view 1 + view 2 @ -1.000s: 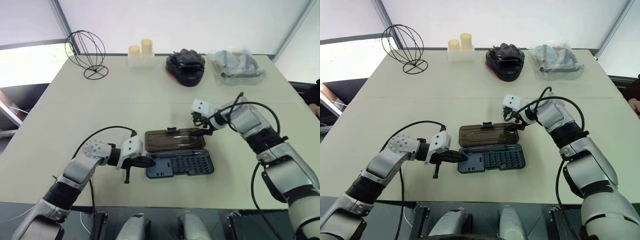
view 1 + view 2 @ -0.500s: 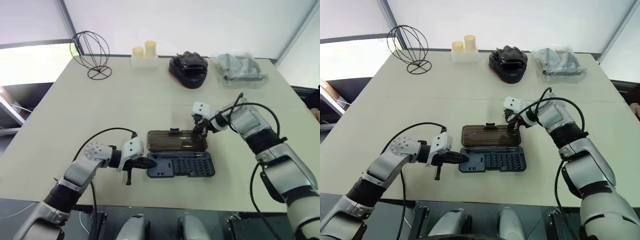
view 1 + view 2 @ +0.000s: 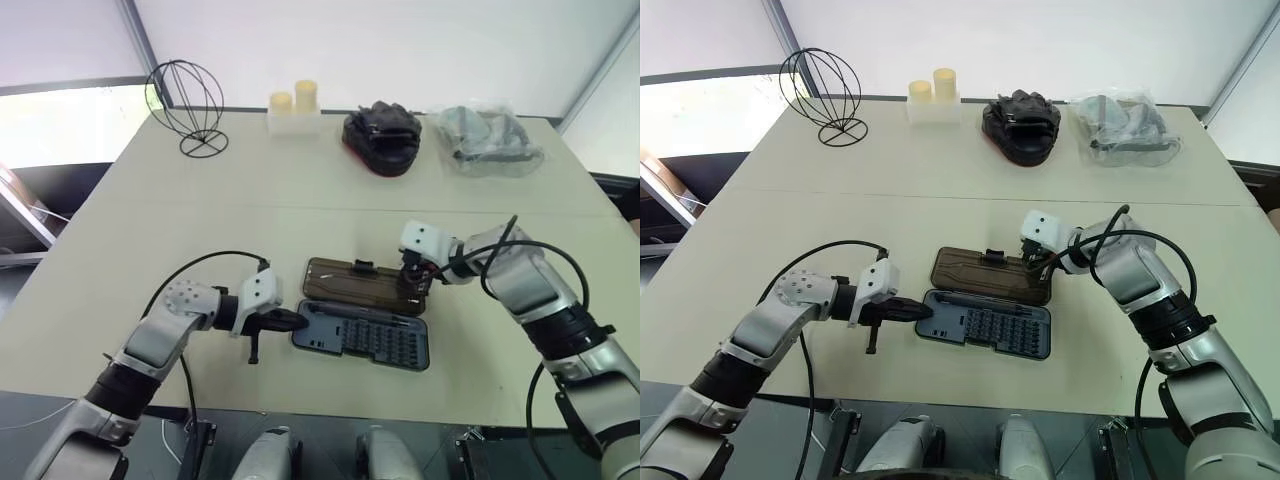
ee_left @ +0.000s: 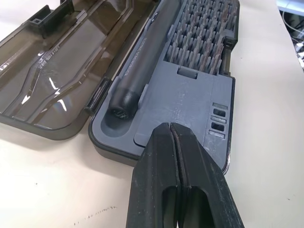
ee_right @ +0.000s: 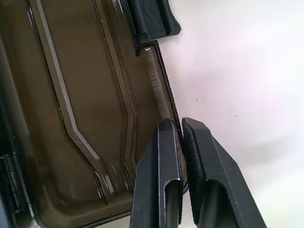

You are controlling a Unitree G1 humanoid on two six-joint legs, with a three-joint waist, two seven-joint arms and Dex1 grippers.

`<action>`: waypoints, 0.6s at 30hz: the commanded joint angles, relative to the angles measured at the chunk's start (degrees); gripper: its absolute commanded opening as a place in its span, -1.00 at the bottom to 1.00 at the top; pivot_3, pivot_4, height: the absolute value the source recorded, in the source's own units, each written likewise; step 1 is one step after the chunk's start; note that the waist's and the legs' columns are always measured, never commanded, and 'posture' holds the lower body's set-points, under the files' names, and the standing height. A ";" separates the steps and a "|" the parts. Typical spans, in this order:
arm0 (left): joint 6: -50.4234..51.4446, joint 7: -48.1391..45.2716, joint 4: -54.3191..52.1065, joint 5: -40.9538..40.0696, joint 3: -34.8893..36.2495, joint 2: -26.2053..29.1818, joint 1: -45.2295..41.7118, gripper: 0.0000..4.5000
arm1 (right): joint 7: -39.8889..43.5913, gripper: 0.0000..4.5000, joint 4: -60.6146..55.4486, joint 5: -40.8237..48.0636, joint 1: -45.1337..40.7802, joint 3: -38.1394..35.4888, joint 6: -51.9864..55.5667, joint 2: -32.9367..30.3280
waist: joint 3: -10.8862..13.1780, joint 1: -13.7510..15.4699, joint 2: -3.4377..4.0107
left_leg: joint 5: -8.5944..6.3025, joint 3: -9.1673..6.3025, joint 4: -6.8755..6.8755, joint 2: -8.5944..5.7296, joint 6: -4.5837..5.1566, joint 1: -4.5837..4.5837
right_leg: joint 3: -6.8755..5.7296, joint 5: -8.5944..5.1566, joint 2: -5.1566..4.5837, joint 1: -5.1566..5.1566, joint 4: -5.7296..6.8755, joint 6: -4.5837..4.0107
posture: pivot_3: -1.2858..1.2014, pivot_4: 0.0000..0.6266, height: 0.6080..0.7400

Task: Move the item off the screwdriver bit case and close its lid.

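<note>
Left gripper point(image 4: 176, 142) fully closed, empty, tips pressing down on the near-left corner of the screwdriver bit case point(image 3: 365, 338), near centre of table point(image 3: 150, 230). Too little downforce there: base skids or pivots once the lid swings.

Just beyond, lid point(image 3: 358, 281) lying open flat, hinged along the base's far edge, latch point(image 5: 151, 18) on its far side. Nothing resting on base or lid; handle seated in its slot.

Right gripper point(image 5: 178, 137) pinched narrow on the lid's far-right rim. Thin-edge hold: likely to slip off mid-swing and drop the lid back. Off-centre lift: may twist the hinge, leave the latch unclicked.

Far edge: lumpy black object point(image 3: 381, 137), well clear.
</note>
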 commanded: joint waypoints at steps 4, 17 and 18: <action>0.30 -0.67 1.25 1.28 -0.91 0.29 0.62 -1.00 | -6.81 -0.98 -4.91 -4.55 0.67 -2.73 -5.66 -3.68 | 0.13 -0.08 0.17 | 0.00 0.08 0.04 0.00 0.00 -0.01 | 0.03 0.00 -0.01 -0.02 0.00 0.00 | 0.03 -0.52 1.00; 1.47 -1.20 2.27 0.40 0.08 -0.30 -0.89 -1.00 | -9.06 -0.98 -13.76 -4.81 4.52 -4.91 -3.57 -7.42 | 0.18 0.03 0.19 | 0.00 0.08 0.05 0.00 0.00 -0.08 | 0.04 0.00 0.00 -0.08 0.00 0.00 | 0.03 -0.52 1.00; 2.31 -1.02 2.17 -0.43 0.66 -0.61 -1.10 -1.00 | -9.46 -0.98 -13.87 -5.00 4.61 -4.91 -3.73 -7.46 | 0.18 0.02 0.19 | 0.00 0.08 0.04 0.01 0.00 -0.08 | 0.04 0.00 0.00 -0.09 0.00 0.00 | 0.03 -0.52 1.00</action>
